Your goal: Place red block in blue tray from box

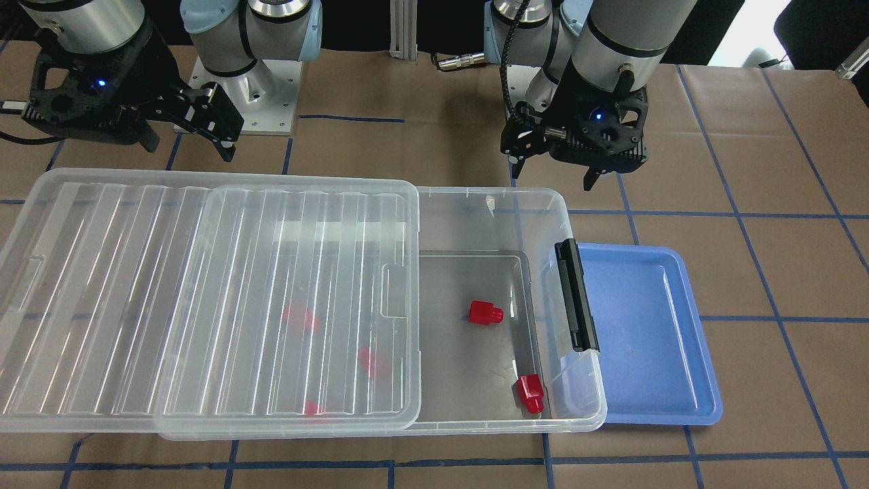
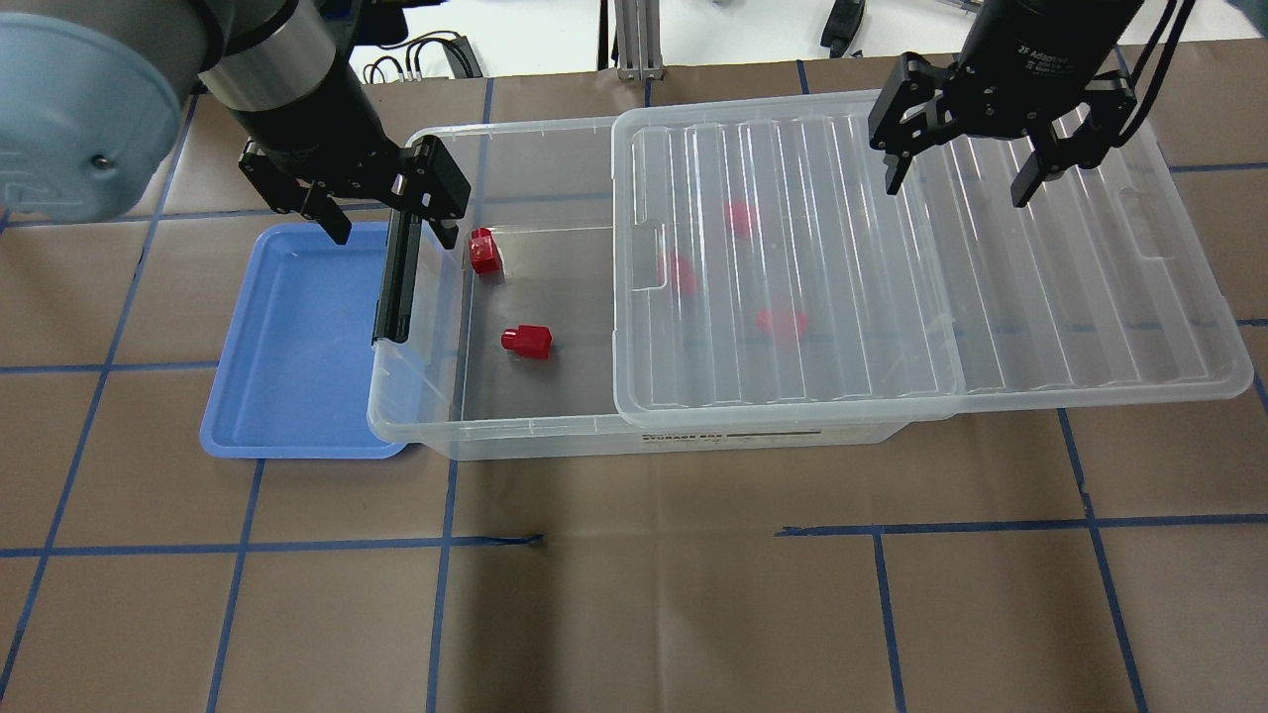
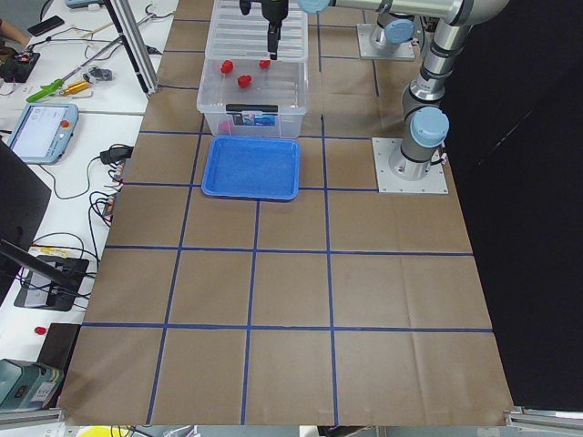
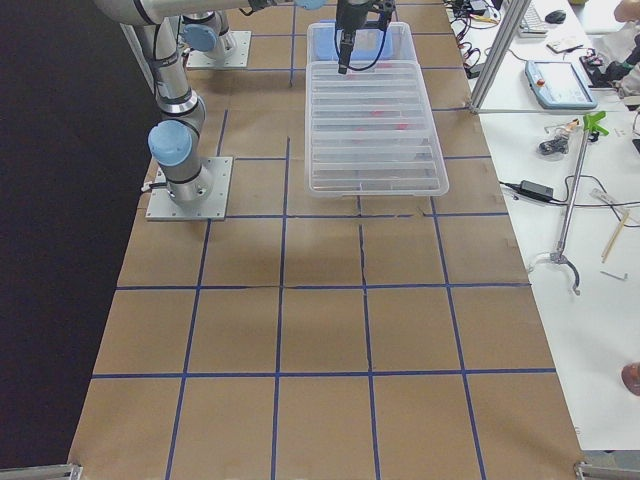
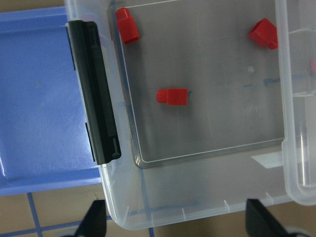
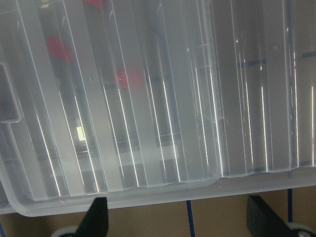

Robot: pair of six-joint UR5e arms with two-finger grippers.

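The clear box (image 2: 515, 426) lies on the table with its ribbed lid (image 2: 991, 297) slid partly off toward my right. Two red blocks (image 2: 484, 251) (image 2: 527, 341) lie in the uncovered part, also in the front view (image 1: 485, 313) (image 1: 530, 393) and the left wrist view (image 5: 127, 25) (image 5: 172, 96). Three more blocks show blurred under the lid (image 2: 781, 323). The blue tray (image 2: 297, 337) is empty beside the box's black clip bar (image 2: 393, 282). My left gripper (image 2: 391, 223) is open and empty above the clip end. My right gripper (image 2: 956, 188) is open and empty above the lid.
The table is covered in brown paper with a blue tape grid. The arm base plates (image 1: 237, 95) stand behind the box. A bench with a tablet (image 3: 41, 132) and cables runs along the far side of the table.
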